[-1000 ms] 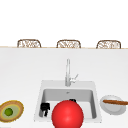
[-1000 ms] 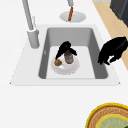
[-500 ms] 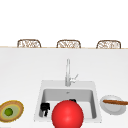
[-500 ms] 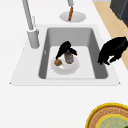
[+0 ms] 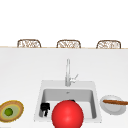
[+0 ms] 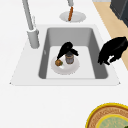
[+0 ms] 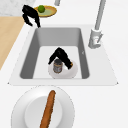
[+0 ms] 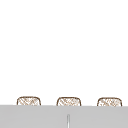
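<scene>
**Right hand is open over the jar in the sink**

Front view: left hand (image 5: 45, 109) hangs at the grey sink's (image 5: 40, 100) left end, fingers relaxed, empty; left side view: right hand (image 6: 66, 48) is open over the small upright brown jar (image 6: 69, 58) directly beneath it, on the round white plate (image 6: 65, 69); right side view: same open hand; the right hand has shifted slightly since half a second ago.

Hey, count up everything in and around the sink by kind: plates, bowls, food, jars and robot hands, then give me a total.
Plates: 2 (sink plate, counter plate)
Bowls: 1 (bowl)
Food: 3 (green fruit, brown loaf, round brown piece)
Jars: 1 (jar)
Robot hands: 2 (left robot hand, right robot hand)
Total: 9
</scene>
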`<state>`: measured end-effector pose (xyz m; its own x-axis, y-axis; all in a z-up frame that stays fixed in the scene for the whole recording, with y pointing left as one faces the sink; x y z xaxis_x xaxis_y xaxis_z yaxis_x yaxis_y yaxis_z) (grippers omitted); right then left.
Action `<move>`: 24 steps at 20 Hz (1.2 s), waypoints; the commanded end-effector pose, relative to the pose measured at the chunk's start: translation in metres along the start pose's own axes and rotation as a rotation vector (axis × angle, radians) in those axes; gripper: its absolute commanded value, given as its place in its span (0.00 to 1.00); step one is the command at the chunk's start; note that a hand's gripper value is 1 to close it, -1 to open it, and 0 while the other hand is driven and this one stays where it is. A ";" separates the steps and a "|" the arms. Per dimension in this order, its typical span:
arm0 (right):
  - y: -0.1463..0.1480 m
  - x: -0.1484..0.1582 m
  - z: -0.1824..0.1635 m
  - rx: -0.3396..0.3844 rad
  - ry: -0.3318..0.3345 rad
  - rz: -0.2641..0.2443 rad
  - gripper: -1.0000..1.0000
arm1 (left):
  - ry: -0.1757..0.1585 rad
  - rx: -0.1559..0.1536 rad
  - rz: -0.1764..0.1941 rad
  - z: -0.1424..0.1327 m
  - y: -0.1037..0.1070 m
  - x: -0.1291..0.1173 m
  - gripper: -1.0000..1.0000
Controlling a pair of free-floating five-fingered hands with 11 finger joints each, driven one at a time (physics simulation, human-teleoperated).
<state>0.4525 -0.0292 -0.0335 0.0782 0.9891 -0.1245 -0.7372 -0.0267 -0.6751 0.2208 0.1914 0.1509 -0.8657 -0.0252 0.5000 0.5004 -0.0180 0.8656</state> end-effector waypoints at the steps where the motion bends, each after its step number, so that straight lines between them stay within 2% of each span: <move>1: 0.014 0.001 0.013 0.059 -0.017 0.026 0.00 | 0.000 0.000 0.000 0.000 0.000 0.000 0.50; 2: 0.011 0.004 0.010 0.038 -0.017 0.024 0.00 | 0.000 0.000 0.000 0.000 0.000 0.000 0.50; 3: 0.010 0.006 0.010 0.027 -0.018 0.024 1.00 | 0.000 0.000 0.000 0.000 0.000 0.000 0.50; 4: 0.009 0.006 0.011 0.020 -0.017 0.042 1.00 | 0.000 0.000 0.000 0.000 0.000 0.000 0.50; 7: 0.005 0.005 0.013 -0.006 -0.013 0.027 1.00 | 0.000 0.000 0.000 0.000 0.000 0.000 0.50; 10: 0.004 0.008 0.013 -0.028 0.002 0.036 1.00 | 0.000 0.000 0.000 0.000 0.000 0.000 0.50; 12: 0.004 0.009 0.014 -0.059 0.007 0.030 1.00 | 0.000 0.000 0.000 0.000 0.000 0.000 0.50; 13: 0.004 0.005 0.014 -0.057 0.010 0.009 1.00 | 0.000 0.000 0.000 0.000 0.000 0.000 0.50; 16: -0.011 0.003 0.032 -0.085 0.006 -0.004 1.00 | 0.000 0.000 0.000 0.000 0.000 0.000 0.50; 24: -0.039 -0.026 0.069 -0.103 -0.072 -0.065 1.00 | 0.000 0.000 0.000 0.000 0.000 0.000 0.50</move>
<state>0.4329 -0.0314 0.0276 0.0769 0.9949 -0.0659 -0.6888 0.0052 -0.7250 0.2208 0.1914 0.1509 -0.8657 -0.0252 0.5000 0.5004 -0.0180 0.8656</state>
